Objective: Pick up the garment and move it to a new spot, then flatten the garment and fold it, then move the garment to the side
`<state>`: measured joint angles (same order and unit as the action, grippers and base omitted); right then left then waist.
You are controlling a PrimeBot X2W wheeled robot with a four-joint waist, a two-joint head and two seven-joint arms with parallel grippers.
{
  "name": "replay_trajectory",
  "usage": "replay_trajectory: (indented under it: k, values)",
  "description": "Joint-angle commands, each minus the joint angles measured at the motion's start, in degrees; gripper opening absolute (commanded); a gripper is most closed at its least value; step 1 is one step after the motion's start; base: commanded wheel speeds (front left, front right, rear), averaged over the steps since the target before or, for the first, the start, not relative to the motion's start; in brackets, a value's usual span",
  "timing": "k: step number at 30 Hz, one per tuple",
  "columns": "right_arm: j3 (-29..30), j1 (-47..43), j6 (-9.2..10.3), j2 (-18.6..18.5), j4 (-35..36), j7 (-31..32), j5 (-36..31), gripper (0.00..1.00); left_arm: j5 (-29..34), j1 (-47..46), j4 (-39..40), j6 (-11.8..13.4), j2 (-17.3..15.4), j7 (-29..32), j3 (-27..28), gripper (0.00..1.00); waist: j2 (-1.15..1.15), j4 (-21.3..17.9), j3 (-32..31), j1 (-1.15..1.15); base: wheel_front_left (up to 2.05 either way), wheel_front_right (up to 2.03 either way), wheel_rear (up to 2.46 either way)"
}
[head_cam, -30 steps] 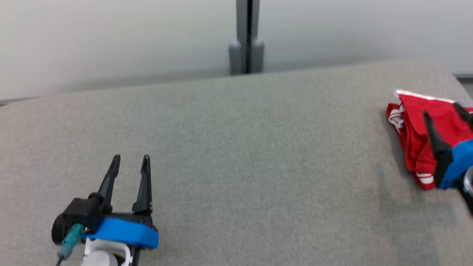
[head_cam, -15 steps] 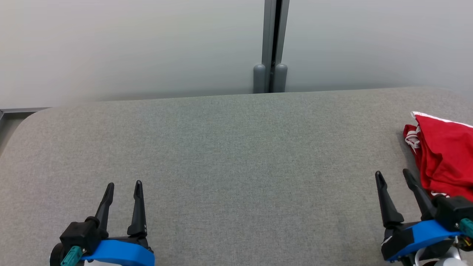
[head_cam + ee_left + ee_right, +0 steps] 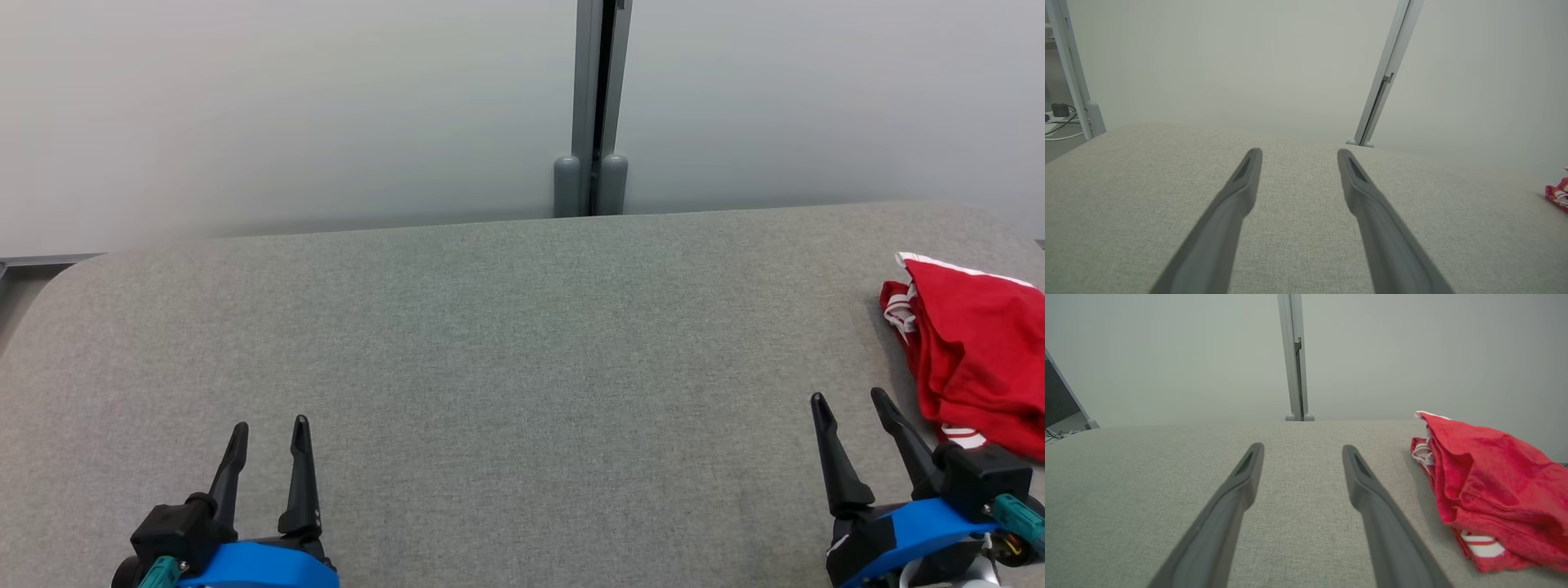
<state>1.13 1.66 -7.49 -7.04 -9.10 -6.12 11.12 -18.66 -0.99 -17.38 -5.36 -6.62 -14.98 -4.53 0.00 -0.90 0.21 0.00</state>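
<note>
Our right claw [image 3: 849,396] and left claw [image 3: 270,423] gape empty; the garment [image 3: 976,359] sits folded aside, so we likely need only back away.

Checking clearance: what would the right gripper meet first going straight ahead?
Way looks free: right gripper points over the grey padded surface, left of the red garment; eventually the pale wall, depth unclear.

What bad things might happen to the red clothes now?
1. The red garment lies folded near the right end of the grey table. A nudge might push it over the side.
2. The right gripper is open, empty and close beside the garment. If it swung to the right, it could snag the cloth and pull the loose layers apart.
</note>
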Motion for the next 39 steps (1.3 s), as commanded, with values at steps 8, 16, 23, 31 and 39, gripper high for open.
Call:
replay_trajectory:
  k: [8,16,23,31,39]
  values:
    - [0.6,-1.0,-0.01,0.4,-1.3,-0.4,-0.5,1.0,0.7,1.0,-0.7,-0.5,0.5,-0.3,0.9,1.0,0.0,-0.4,-0.6,0.0,0.0,0.0,0.0]
    - [0.2,-0.7,-0.01,0.9,-2.0,-0.4,-0.6,1.0,0.7,0.8,-1.6,-0.9,0.4,-0.3,0.6,1.0,0.0,-0.5,-0.6,0.0,0.0,0.0,0.0]
    - [0.0,-0.4,0.0,1.3,-3.7,0.1,-0.3,0.0,0.4,1.4,-3.3,-0.8,0.9,0.3,0.2,0.0,0.0,-0.4,-0.6,0.0,0.0,0.0,0.0]
    - [0.7,0.0,0.0,1.6,-4.7,1.4,6.1,0.0,-5.5,1.0,-3.5,-0.9,1.3,2.2,1.3,0.0,0.0,-0.4,-0.6,0.0,0.0,0.0,0.0]
    - [1.1,0.4,0.0,1.9,-4.5,2.5,14.5,0.0,-13.1,0.3,-2.6,-1.1,1.6,4.3,2.3,0.0,0.0,-0.3,-0.5,0.0,0.0,0.0,0.0]
